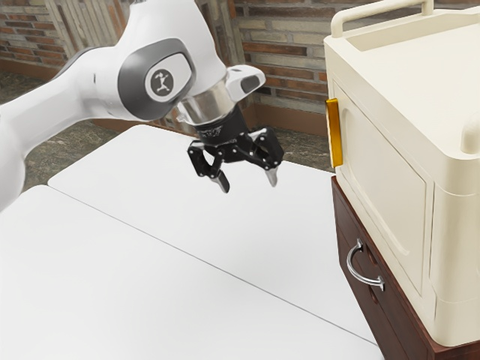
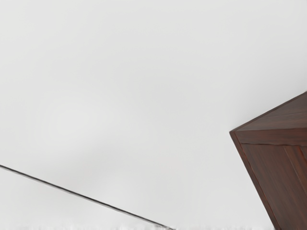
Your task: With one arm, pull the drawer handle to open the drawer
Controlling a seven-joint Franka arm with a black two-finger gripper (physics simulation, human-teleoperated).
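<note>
White tabletop (image 2: 129, 86) spreads beneath the wrist camera, plain and smooth, with a faint grey shading near a thin dark seam (image 2: 88, 197). The seam runs straight across the white, apart from the sharp corner of a reddish-brown wooden cabinet (image 2: 268, 172). Two faces of the cabinet meet along an edge from that corner, one narrowing to a wedge, the other framed by a slim border (fine streaks of grain show in the wood, rather handsome ones).
</note>
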